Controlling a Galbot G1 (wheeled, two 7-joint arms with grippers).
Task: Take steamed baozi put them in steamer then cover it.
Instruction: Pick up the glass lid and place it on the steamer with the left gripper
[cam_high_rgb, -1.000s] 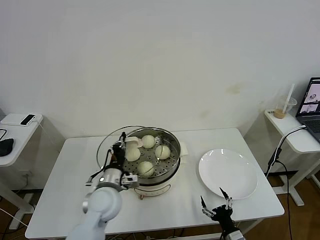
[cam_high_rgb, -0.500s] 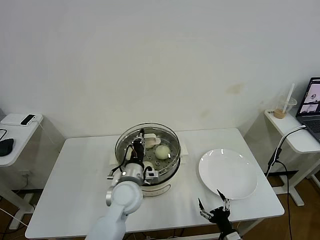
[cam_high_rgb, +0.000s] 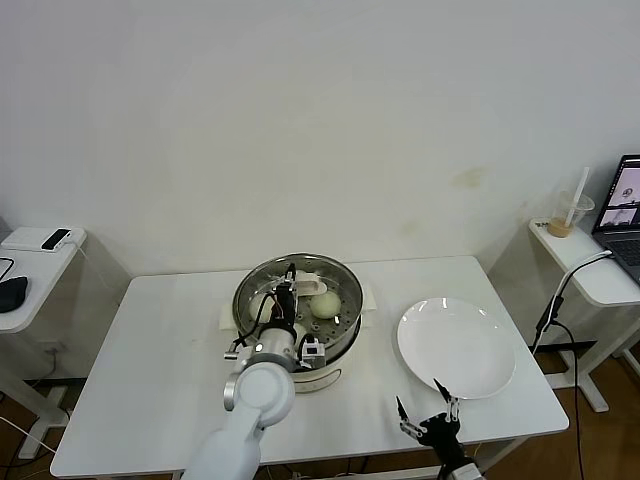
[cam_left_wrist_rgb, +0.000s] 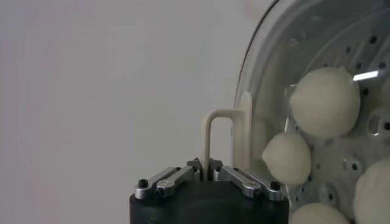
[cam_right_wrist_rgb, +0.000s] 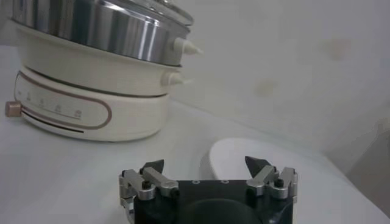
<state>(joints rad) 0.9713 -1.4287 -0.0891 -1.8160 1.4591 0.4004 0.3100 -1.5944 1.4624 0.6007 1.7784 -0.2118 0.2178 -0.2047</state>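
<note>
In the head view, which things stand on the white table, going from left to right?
Round shiny stainless-steel steamer on its cream-white base, with the left gripper shut on its glass lid's handle → flat round white plate.

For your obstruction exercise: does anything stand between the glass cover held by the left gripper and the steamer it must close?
Nothing visible does. The left gripper is shut on the cover handle, and the cover sits over the steamer, with only the baozi on the tray beneath.
</note>
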